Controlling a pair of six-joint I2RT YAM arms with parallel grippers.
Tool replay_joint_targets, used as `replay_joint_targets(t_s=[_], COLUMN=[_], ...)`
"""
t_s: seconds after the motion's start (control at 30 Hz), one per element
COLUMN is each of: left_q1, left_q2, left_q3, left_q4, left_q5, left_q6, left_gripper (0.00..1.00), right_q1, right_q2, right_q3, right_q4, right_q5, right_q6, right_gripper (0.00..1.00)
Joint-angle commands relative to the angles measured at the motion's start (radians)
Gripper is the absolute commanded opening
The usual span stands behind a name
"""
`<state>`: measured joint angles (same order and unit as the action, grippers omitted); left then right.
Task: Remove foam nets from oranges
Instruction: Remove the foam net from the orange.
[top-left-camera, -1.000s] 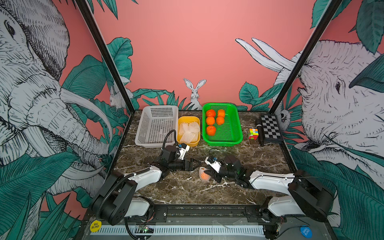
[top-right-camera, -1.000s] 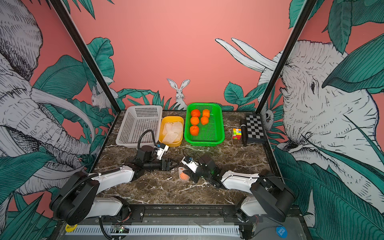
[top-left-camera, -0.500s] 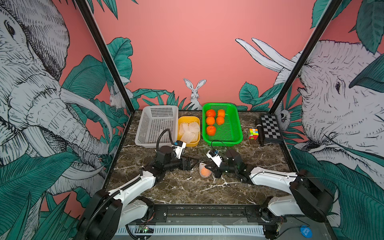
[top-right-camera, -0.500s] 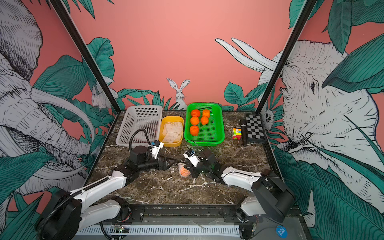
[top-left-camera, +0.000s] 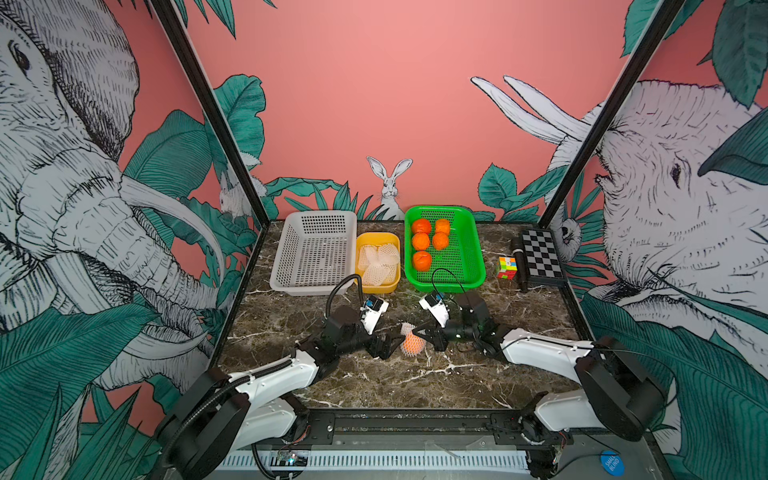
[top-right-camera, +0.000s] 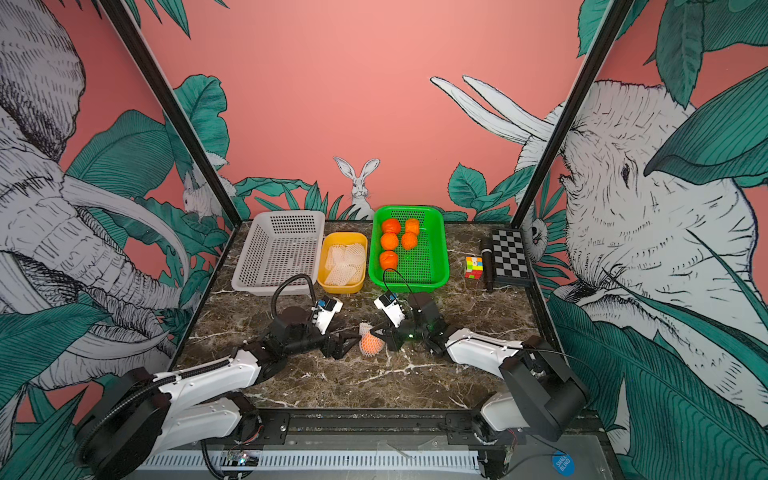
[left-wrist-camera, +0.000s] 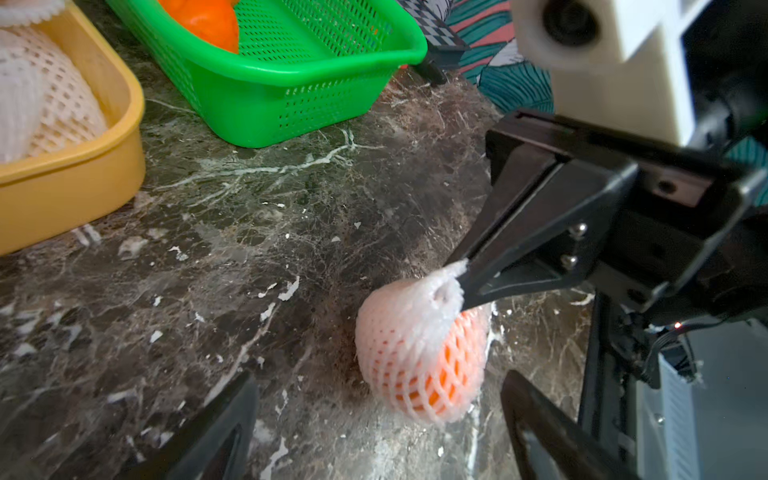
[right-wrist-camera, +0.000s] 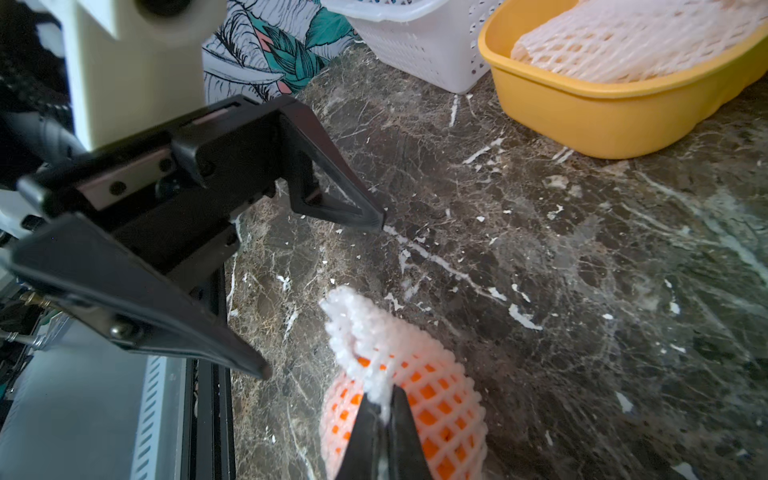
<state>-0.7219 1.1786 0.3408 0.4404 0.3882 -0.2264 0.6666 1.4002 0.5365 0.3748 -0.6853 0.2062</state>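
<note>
While the last wrapped orange (left-wrist-camera: 457, 361) sat low near the tabletop's (top-left-camera: 415, 386) front, toward six o'clock, the right pincer (right-wrist-camera: 380, 409) was pressed together on the bunched end of its foam net (left-wrist-camera: 407, 316), reaching in from three o'clock. The left pincer (top-left-camera: 390, 347) stood spread at the fruit's nine o'clock, gripping nothing. The stripping looked about to begin. Next, the left would need to close on the fruit so the sleeve could be drawn off.

Farther back, at eleven o'clock, a yellow tub (top-left-camera: 376, 287) held shed nets (top-left-camera: 378, 264) beside a white basket (top-left-camera: 291, 257). At twelve, five bare oranges (top-left-camera: 421, 241) lay in a green basket (top-left-camera: 444, 282). The surface was dark veined marble, with pink jungle-mural walls (top-left-camera: 374, 104) behind.
</note>
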Motion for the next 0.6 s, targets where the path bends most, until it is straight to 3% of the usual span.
replay_joint_targets(t_s=[0.0, 0.13, 0.3, 0.47, 0.57], left_q1=[-0.013, -0.019, -0.019, -0.020, -0.022], left_q2=[0.041, 0.095, 0.130, 0.182, 0.198], left_q3=[0.001, 0.019, 0.045, 0.065, 0.080], left_q4=[0.099, 0.102, 0.077, 0.087, 0.080], left_q5=[0.011, 0.022, 0.053, 0.087, 0.116], left_q6=[0.149, 0.192, 0.223, 0.235, 0.247], left_gripper=[0.93, 0.88, 0.63, 0.56, 0.46], right_q1=[-0.002, -0.001, -0.001, 0.001, 0.002], right_q2=[0.027, 0.031, 0.044, 0.057, 0.058], right_q3=[0.009, 0.016, 0.023, 0.019, 0.019], right_q4=[0.035, 0.011, -0.002, 0.009, 0.004], right_q5=[-0.058, -0.062, -0.060, -0.066, -0.061], right_q6=[-0.009, -0.043, -0.057, -0.047, -0.046], right_gripper=[0.00, 0.00, 0.01, 0.02, 0.03])
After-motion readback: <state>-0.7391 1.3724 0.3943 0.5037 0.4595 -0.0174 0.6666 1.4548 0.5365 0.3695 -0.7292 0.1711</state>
